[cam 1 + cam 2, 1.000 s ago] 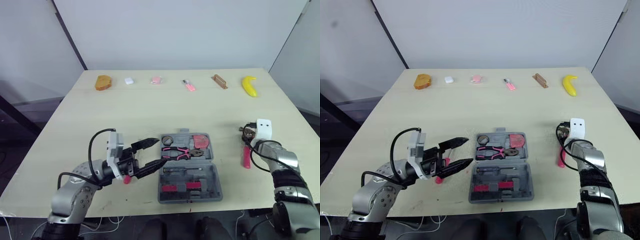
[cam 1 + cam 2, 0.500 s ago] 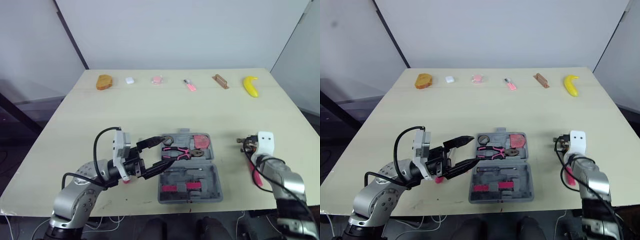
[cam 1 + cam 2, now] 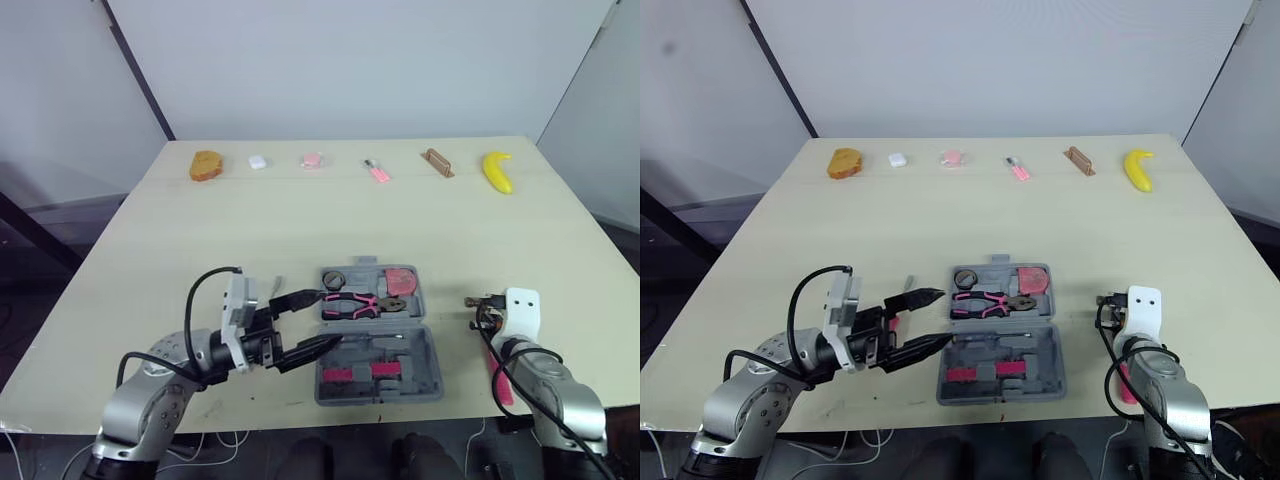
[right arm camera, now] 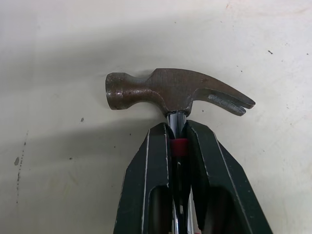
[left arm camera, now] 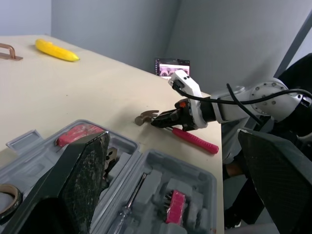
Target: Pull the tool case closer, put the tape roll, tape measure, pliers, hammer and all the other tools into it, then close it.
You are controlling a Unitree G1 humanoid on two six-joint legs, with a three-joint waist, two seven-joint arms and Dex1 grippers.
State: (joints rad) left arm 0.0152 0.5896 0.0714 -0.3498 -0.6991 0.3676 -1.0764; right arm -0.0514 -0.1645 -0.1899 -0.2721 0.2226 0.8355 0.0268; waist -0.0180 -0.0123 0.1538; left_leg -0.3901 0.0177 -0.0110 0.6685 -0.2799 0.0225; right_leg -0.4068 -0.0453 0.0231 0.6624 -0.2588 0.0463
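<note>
**A:** Head camera first. Where's the hammer [image 3: 500, 382]?

**B:** On the right side of the table [image 3: 300, 220], well apart from the open tool case [image 3: 435, 365]. The right claw [image 3: 478, 304] grips it near the head. The pink handle runs back beneath that wrist, toward the table's near edge.

**A:** And the left claw [image 3: 322, 320]?

**B:** Spread wide with nothing in it, at the case's left edge. One finger points toward the pliers [image 3: 358, 303] in the far half, and the other reaches over the near half's left rim. The tape roll [image 3: 333, 279] and red tape measure [image 3: 402, 281] also sit in the far half.

**A:** Left wrist camera?

**B:** Its two fingers [image 5: 85, 175] stand apart over the case, where a screwdriver [image 5: 130, 207] lies bedded. Beyond the case, the right claw pinches the hammer just behind the steel head, which pokes out past the fingertips.

**A:** Right wrist camera?

**B:** Its fingers [image 4: 146, 165] are clamped on the neck, right under the head. I can't tell whether the head touches the table.
</note>
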